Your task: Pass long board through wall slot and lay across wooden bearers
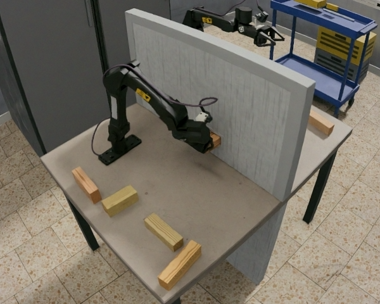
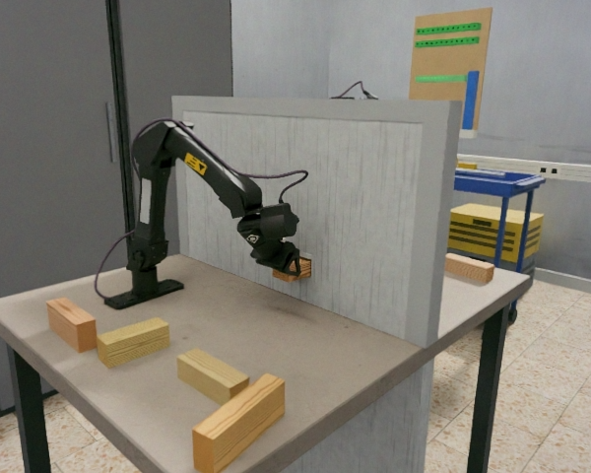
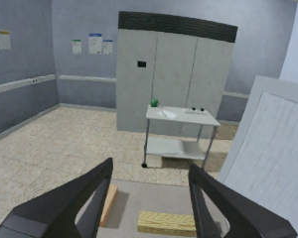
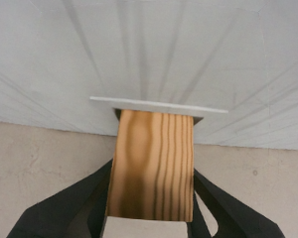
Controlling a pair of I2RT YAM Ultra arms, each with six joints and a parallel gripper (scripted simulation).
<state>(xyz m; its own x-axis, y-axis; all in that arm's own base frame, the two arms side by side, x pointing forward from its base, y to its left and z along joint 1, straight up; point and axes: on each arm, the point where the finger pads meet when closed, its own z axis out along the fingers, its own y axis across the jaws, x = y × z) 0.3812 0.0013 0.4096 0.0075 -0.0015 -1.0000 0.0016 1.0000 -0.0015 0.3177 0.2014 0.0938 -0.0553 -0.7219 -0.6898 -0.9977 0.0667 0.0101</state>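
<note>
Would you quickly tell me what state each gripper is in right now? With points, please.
Left gripper (image 1: 279,38) (image 3: 151,171): open, holding nothing.
Right gripper (image 1: 209,147) (image 2: 294,268) (image 4: 151,198): closed on the board (image 1: 216,139) (image 2: 301,269) (image 4: 151,166).

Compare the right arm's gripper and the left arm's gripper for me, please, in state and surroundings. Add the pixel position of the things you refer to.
The right gripper (image 1: 209,149) (image 2: 293,267) (image 4: 151,165) is shut on the striped wooden board (image 1: 215,140) (image 2: 301,268) (image 4: 151,169); the left gripper (image 1: 279,40) (image 3: 151,166) is partly open and empty. The right points at the grey wall's slot; the left hangs beyond that wall. Both are black and two-fingered.
</note>
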